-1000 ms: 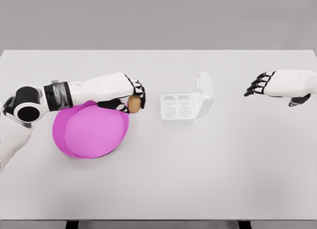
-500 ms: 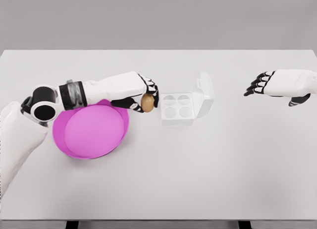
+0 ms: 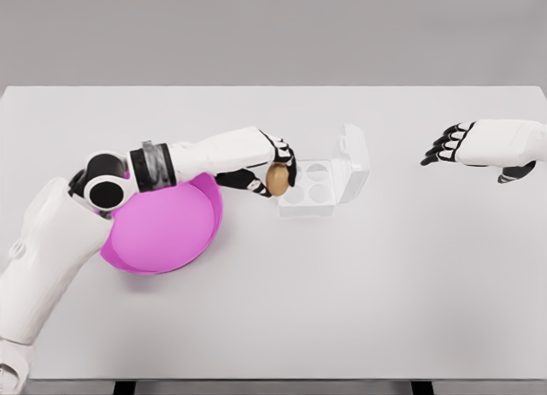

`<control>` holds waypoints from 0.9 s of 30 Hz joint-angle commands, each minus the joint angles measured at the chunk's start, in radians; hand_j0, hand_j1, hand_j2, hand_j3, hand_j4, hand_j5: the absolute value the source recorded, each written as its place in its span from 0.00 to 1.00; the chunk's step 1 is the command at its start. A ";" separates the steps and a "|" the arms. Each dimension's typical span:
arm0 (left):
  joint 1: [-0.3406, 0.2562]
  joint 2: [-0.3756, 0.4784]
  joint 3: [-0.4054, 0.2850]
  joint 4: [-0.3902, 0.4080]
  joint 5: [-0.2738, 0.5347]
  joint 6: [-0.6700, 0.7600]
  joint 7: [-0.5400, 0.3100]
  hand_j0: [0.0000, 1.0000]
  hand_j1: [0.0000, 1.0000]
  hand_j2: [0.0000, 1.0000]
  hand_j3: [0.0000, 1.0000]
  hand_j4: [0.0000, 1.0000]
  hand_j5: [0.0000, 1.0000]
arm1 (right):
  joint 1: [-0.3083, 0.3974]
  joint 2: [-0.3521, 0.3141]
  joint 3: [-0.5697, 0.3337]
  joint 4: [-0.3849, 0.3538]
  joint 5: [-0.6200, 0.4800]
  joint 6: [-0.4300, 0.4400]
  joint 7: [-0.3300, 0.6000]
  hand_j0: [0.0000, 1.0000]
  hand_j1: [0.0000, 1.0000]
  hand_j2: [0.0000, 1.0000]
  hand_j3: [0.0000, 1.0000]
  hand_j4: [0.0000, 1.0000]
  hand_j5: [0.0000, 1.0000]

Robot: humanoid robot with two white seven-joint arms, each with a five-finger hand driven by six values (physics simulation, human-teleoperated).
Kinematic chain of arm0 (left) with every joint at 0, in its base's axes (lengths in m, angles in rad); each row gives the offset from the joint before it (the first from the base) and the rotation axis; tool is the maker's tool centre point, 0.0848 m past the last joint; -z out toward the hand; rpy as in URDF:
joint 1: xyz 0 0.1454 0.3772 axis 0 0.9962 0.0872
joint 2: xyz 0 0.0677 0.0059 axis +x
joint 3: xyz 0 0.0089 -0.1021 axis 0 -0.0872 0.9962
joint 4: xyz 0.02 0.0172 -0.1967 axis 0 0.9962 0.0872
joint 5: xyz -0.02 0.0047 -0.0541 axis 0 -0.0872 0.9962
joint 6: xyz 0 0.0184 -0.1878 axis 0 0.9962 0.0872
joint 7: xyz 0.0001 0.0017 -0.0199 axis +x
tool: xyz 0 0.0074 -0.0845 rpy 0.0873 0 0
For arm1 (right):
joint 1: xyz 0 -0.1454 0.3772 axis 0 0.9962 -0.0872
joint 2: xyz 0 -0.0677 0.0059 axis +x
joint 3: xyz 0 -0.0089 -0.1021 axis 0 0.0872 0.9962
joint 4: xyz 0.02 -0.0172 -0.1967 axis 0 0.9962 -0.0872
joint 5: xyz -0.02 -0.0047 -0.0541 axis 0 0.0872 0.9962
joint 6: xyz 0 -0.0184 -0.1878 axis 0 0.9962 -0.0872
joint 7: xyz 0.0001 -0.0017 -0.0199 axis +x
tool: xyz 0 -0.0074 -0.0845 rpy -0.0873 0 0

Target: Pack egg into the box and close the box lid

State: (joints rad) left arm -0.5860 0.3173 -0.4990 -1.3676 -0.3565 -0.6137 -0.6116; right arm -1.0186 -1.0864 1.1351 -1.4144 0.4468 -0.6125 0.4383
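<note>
My left hand (image 3: pixel 275 168) is shut on a brown egg (image 3: pixel 276 179), holding it just above the table at the left edge of the white egg box (image 3: pixel 318 186). The box stands near the table's middle with four round cups; the far-left cup is partly hidden by the egg and fingers. Its lid (image 3: pixel 355 158) is open, standing up on the right side. My right hand (image 3: pixel 446 145) hovers far to the right, fingers spread and holding nothing.
A magenta bowl (image 3: pixel 162 228) sits on the white table (image 3: pixel 342 292) left of the box, partly under my left forearm. The table's far edge runs behind the box.
My left hand has carried the egg rightward from over the bowl's rim to the left edge of the box. The right hand has stayed still.
</note>
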 commanded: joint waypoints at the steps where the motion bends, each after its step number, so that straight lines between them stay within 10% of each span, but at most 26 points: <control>1: 0.000 -0.014 0.000 0.018 0.008 0.003 0.001 0.42 0.42 0.42 0.42 0.42 0.42 | 0.000 -0.001 -0.001 0.000 -0.003 0.002 -0.001 1.00 1.00 1.00 1.00 1.00 1.00; 27: -0.074 -0.135 -0.009 0.226 -0.042 0.003 0.001 0.43 0.43 0.43 0.43 0.43 0.43 | 0.000 -0.001 -0.001 0.003 -0.003 0.002 -0.001 1.00 1.00 1.00 1.00 1.00 1.00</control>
State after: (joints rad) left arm -0.6611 0.1920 -0.5086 -1.1565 -0.3968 -0.6135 -0.6115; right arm -1.0186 -1.0868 1.1347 -1.4113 0.4468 -0.6125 0.4380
